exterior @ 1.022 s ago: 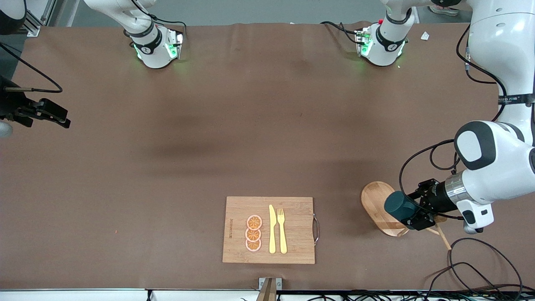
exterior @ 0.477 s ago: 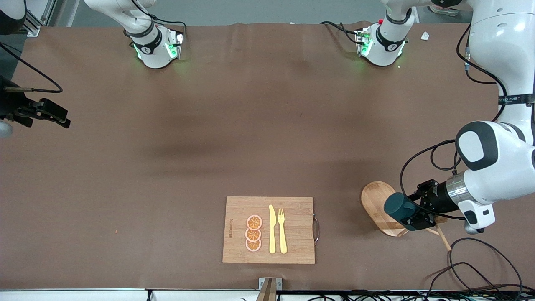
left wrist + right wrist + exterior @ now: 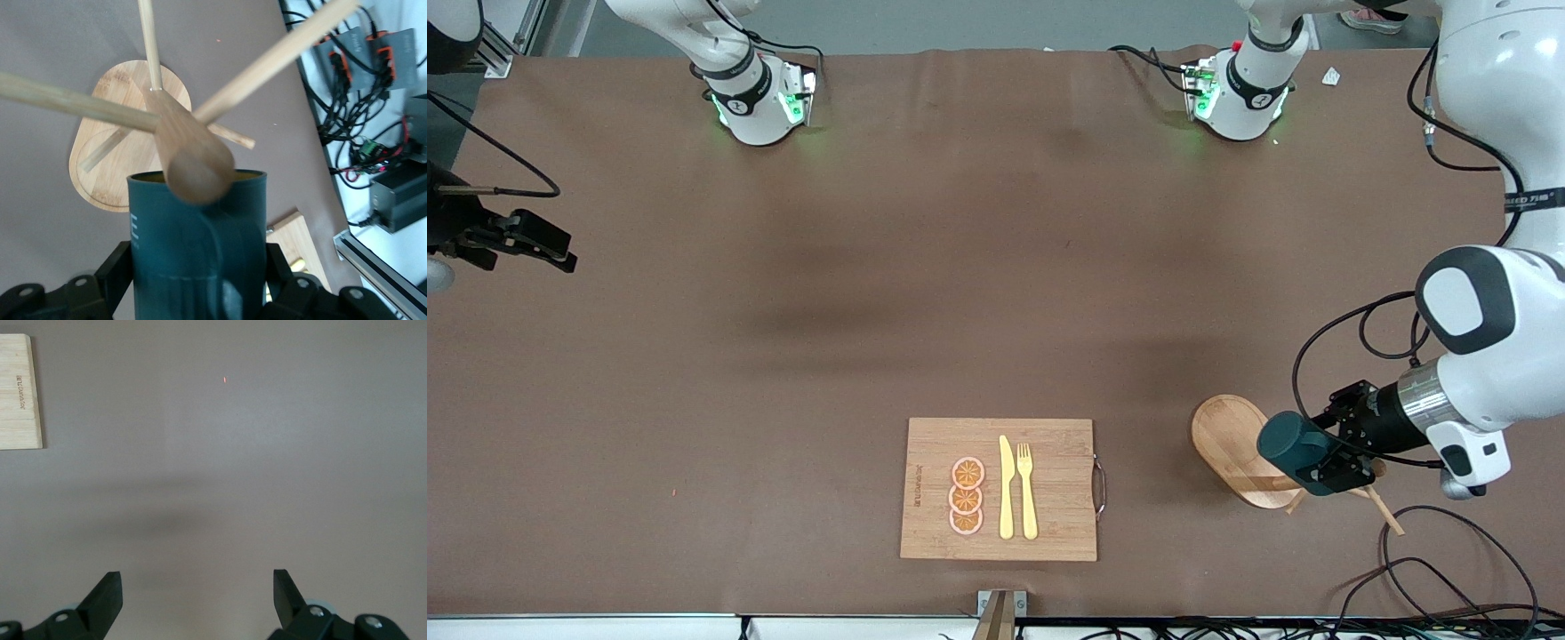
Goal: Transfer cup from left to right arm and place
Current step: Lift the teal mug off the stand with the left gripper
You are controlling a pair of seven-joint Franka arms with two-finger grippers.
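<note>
A brown cloth [image 3: 925, 267] covers the whole table, lit evenly from above with soft shadows across its middle. A strip of grey floor [image 3: 960, 22] shows along the end where the bases stand. Black cables [image 3: 1432, 569] trail over the table's edge nearest the front camera, toward the left arm's end.

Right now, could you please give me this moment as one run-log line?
left gripper: shut on cup, over wooden peg stand | right gripper: open, waiting over bare table | handover: not yet done
</note>
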